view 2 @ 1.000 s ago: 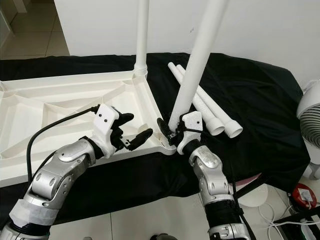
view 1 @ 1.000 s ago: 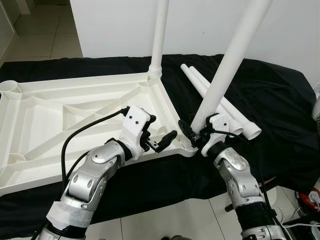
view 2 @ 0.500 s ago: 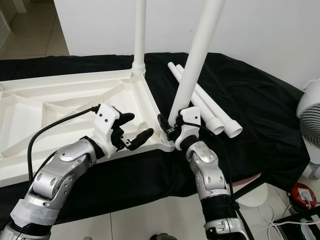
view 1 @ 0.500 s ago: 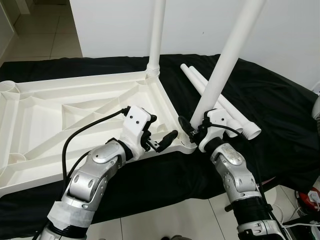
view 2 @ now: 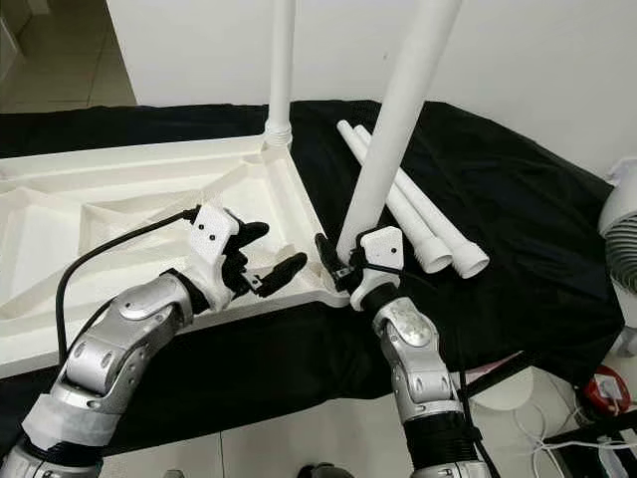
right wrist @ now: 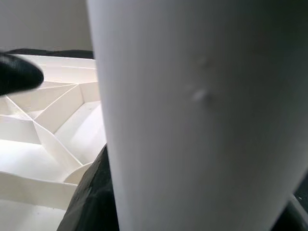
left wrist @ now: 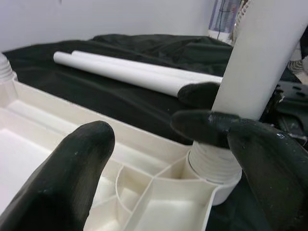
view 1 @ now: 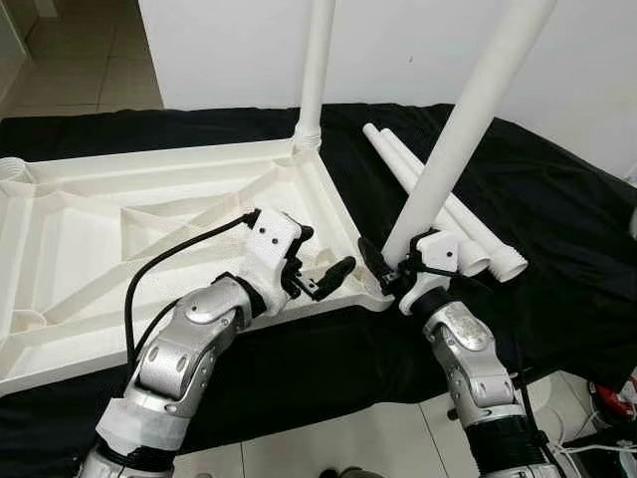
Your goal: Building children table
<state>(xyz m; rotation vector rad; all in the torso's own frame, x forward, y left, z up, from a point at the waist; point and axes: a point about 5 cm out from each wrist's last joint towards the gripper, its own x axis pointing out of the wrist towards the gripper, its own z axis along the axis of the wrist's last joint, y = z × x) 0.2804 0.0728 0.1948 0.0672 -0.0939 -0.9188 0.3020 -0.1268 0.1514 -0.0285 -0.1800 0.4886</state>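
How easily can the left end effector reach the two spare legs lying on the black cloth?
Probably not easily: the left end effector is over the tabletop, and the tilted leg held by the right end effector stands before the spare legs.

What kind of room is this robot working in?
Probably a home room: tiled floor, plain white wall, a fan beside a black-draped surface holding an upturned white tabletop.

Both silver arms reach forward and inward, elbows bent, wrists angled toward each other. The left tool has its two black fingers spread apart with nothing between them, tips pointing to the robot's right. The right tool sits just beside it, its black fingers clamped around the base of a leaning white leg
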